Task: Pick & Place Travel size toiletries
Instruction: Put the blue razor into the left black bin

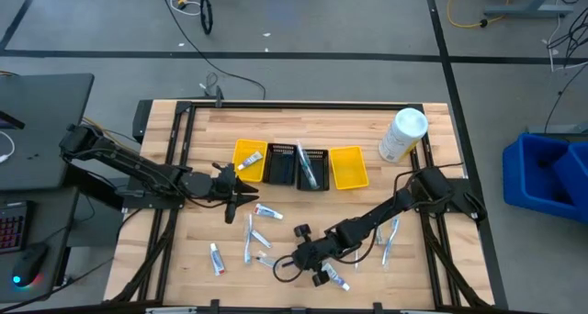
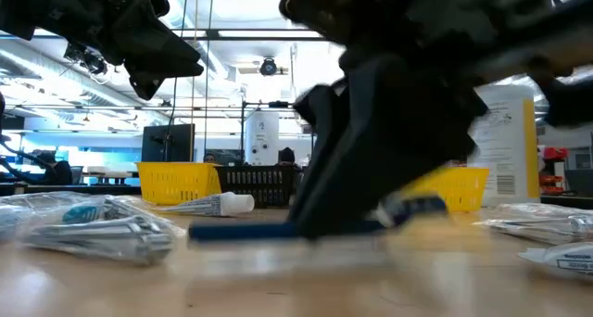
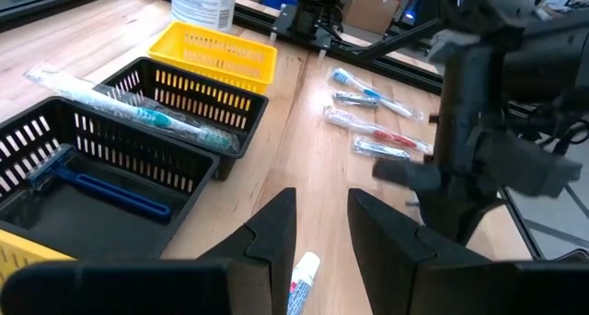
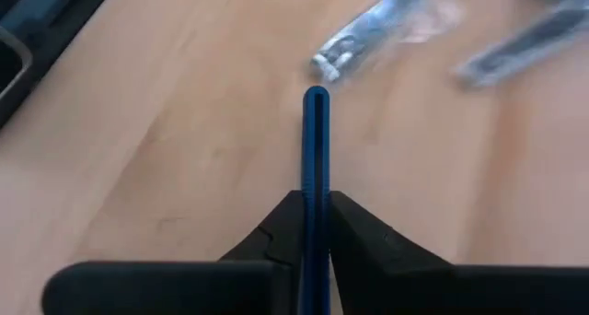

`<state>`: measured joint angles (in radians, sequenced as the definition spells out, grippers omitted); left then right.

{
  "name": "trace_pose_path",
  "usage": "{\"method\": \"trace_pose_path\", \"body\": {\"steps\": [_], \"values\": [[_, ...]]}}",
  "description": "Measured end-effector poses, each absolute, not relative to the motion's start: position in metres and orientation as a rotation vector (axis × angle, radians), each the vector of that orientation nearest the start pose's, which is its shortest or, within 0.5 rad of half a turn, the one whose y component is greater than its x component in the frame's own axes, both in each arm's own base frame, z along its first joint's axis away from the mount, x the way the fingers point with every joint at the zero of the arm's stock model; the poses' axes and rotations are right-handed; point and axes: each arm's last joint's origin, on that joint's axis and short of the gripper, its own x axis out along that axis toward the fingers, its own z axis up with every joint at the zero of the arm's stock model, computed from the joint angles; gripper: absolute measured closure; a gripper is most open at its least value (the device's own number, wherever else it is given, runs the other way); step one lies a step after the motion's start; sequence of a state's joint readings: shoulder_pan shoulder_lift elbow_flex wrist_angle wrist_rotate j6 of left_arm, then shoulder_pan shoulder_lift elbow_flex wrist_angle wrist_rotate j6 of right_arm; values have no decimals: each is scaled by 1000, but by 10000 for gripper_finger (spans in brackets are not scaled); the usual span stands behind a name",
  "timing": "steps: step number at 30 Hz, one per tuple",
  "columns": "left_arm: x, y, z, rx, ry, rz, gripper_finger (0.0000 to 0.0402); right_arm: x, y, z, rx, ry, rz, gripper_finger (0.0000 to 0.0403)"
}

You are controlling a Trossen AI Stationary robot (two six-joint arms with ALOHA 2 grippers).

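Small toothpaste tubes and wrapped toothbrushes (image 1: 253, 241) lie flat on the wooden table, spread across its near half. My right gripper (image 1: 287, 262) is low over the table's near middle, shut on a slim blue handle (image 4: 316, 149). That handle also shows in the low view (image 2: 236, 231). My left gripper (image 1: 241, 196) hovers open at the table's left middle. In its wrist view (image 3: 320, 227), a white toothpaste tube (image 3: 302, 280) lies on the table below the gap between its fingers. A blue razor (image 3: 87, 181) and a wrapped teal toothbrush (image 3: 138, 112) lie in the black baskets. My right gripper pinches the slim blue handle (image 4: 316, 200) between its two fingers, coming down at a slant from the table's right. The handle runs forward past the fingertips, along the fingers, to its free end (image 4: 316, 96). It lies about level at table height (image 2: 236, 231); whether it rests on the wood I cannot tell.
A row of baskets stands at the table's far middle: yellow (image 1: 248, 158), two black (image 1: 296, 167), yellow (image 1: 349, 167). A large white bottle (image 1: 402, 135) stands by the far right corner. A dark frame (image 1: 184, 112) rims the table. The room shows beyond.
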<state>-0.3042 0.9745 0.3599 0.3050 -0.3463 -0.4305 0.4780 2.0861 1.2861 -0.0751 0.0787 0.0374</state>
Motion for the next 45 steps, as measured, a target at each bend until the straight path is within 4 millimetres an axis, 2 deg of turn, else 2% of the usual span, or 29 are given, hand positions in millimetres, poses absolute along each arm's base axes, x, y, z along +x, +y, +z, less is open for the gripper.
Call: {"method": "trace_pose_path", "body": {"steps": [9, 16, 23, 30, 35, 39, 45], "values": [[191, -50, 201, -329, 279, 104, 292, 375, 164, 189, -195, 757, 150, 355], [191, -50, 201, -329, 277, 109, 292, 378, 132, 217, -150, 677, -88, 356], [191, -49, 201, -385, 266, 136, 292, 385, 108, 216, -132, 677, -206, 354], [191, -48, 201, -456, 248, 180, 292, 387, 89, 217, -130, 641, -413, 353], [190, -44, 204, -469, 187, 306, 292, 394, 59, 217, 102, 560, -599, 353], [193, -43, 214, -416, 152, 334, 292, 408, 30, 205, 329, 457, -712, 353], [195, -44, 221, -358, 144, 325, 292, 425, -2, 178, 389, 422, -733, 351]]}}
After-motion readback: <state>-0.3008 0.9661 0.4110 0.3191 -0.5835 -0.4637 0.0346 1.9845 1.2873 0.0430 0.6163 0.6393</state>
